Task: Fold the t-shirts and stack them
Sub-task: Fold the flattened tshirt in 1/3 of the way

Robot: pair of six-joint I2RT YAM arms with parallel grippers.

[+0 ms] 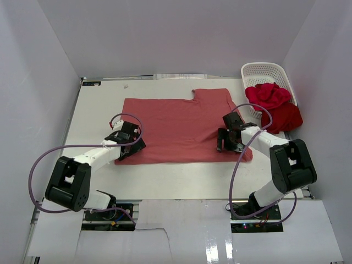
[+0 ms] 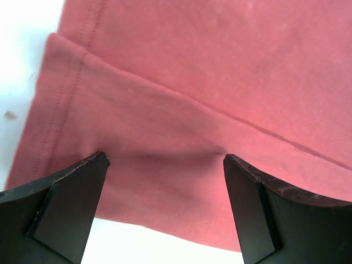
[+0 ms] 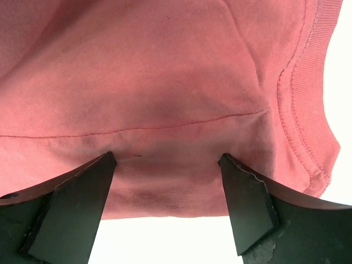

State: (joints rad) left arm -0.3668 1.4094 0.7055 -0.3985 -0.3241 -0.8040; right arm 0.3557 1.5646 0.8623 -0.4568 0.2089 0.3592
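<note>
A dusty salmon-red t-shirt [image 1: 179,129] lies flat on the white table, folded once along its near edge. My left gripper [image 1: 132,144] stands open over its near left corner, fingers [image 2: 66,203] wide apart above the folded cloth [image 2: 181,137]. At the shirt's near right corner my right gripper [image 1: 226,142] also stands open; its fingertips [image 3: 250,198] rest on or just above the cloth [image 3: 165,93], nothing pinched between them. A bright crimson t-shirt [image 1: 268,94] is bunched in the basket. A darker red t-shirt [image 1: 286,117] hangs over the basket's near rim.
The white lattice basket [image 1: 264,71] stands at the back right corner against the wall. White walls close in the table on three sides. Purple cables loop beside each arm. The table's near edge runs just below the shirt.
</note>
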